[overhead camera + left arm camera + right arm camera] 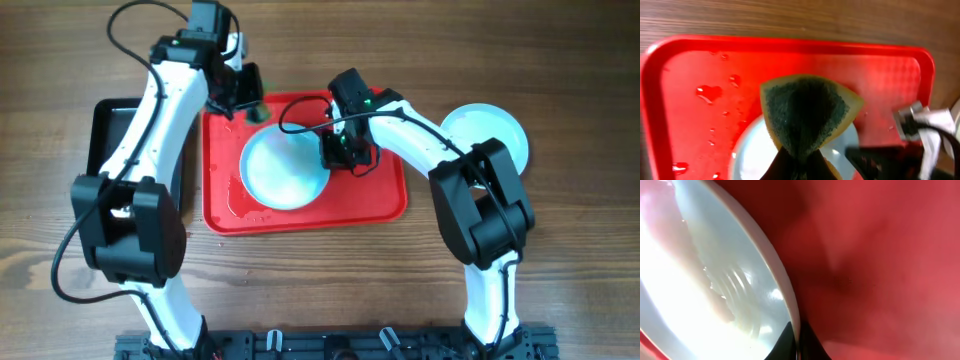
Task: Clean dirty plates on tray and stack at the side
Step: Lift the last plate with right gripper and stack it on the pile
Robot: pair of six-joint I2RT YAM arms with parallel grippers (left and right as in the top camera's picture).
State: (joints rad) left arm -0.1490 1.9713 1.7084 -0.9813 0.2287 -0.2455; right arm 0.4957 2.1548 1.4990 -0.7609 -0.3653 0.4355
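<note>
A pale turquoise plate [284,168] lies on the red tray [385,195]. My right gripper [335,150] is shut on this plate's right rim; the wrist view shows the rim [785,297] pinched between the fingers [796,342]. My left gripper [243,103] is shut on a yellow sponge with a dark green scouring face [807,112] and holds it above the tray's far edge, just past the plate [757,155]. A stack of pale plates [487,133] sits on the table to the right of the tray.
A glossy black tray [105,130] stands left of the red tray, partly under my left arm. Water drops [710,92] lie on the red tray's left part.
</note>
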